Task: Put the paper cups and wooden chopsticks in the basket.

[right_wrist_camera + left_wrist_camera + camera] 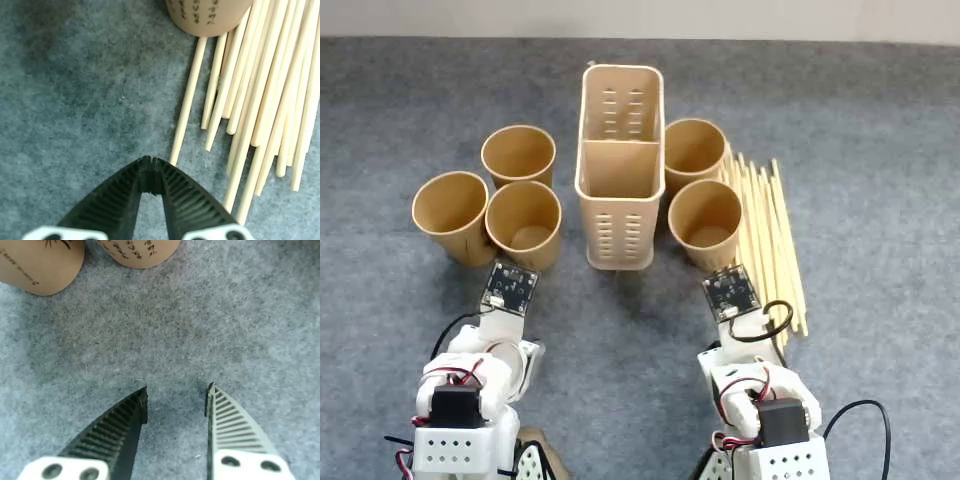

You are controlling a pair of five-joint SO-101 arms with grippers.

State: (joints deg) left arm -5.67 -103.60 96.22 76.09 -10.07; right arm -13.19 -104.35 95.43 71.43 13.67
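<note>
A tall beige basket (618, 170) with two compartments stands upright mid-table. Three paper cups stand left of it, the nearest (524, 220) just ahead of my left arm (480, 370). Two more cups stand right of the basket, one (705, 215) ahead of my right arm (755, 385). Several wooden chopsticks (765, 225) lie in a loose fan at the far right. My left gripper (177, 390) is open over bare carpet, short of two cup bases (137, 252). My right gripper (150, 160) is shut and holds nothing, its tips beside the nearest chopstick (187, 100) and below a cup (207, 15).
Everything rests on a grey carpet-like surface (880, 130). Open carpet lies between the two arms in front of the basket, and wide free room extends at the far left and far right.
</note>
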